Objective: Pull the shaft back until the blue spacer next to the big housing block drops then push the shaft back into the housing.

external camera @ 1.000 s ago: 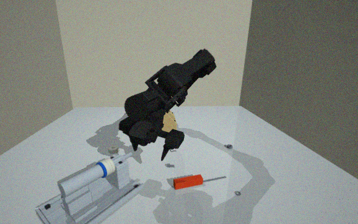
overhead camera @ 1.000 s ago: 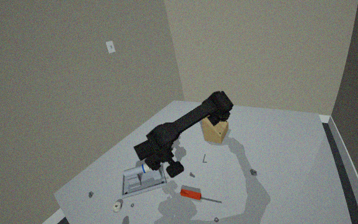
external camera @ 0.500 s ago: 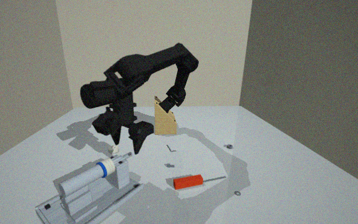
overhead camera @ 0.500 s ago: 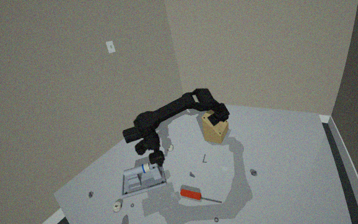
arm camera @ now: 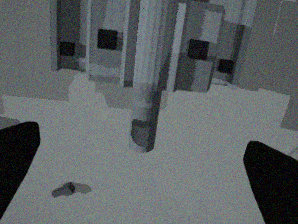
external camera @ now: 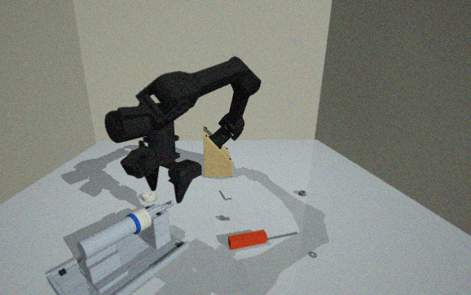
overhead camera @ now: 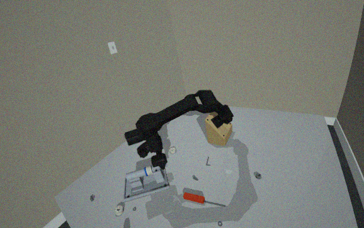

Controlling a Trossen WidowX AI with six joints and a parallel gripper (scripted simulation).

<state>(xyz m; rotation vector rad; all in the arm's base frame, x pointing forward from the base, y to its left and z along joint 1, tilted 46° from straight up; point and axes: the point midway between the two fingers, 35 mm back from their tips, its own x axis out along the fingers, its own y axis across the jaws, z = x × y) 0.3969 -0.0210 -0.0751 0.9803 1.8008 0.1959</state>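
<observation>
The grey housing (overhead camera: 135, 174) (external camera: 107, 239) stands on its pale base frame. The blue spacer (overhead camera: 146, 171) (external camera: 134, 223) sits upright around the shaft line against the housing's end face. Cream spacers (overhead camera: 149, 170) (external camera: 143, 218) sit beside it, on the side toward the smaller upright block (external camera: 161, 233). The shaft (external camera: 166, 204) (arm camera: 145, 102) sticks out past that block, its end free. My gripper (external camera: 166, 195) (arm camera: 144, 142) is open and empty. In the wrist view its fingers stand wide on either side of the shaft's end, touching nothing visible. The shaft inside the spacers is hidden.
An orange screwdriver (overhead camera: 194, 198) (external camera: 248, 239) lies right of the fixture. A wooden block (overhead camera: 216, 136) (external camera: 217, 162) stands farther back by the arm's base. A hex key (overhead camera: 208, 162) (external camera: 224, 196), a cream disc (overhead camera: 172, 150) (external camera: 148, 196) and several small metal parts lie on the table.
</observation>
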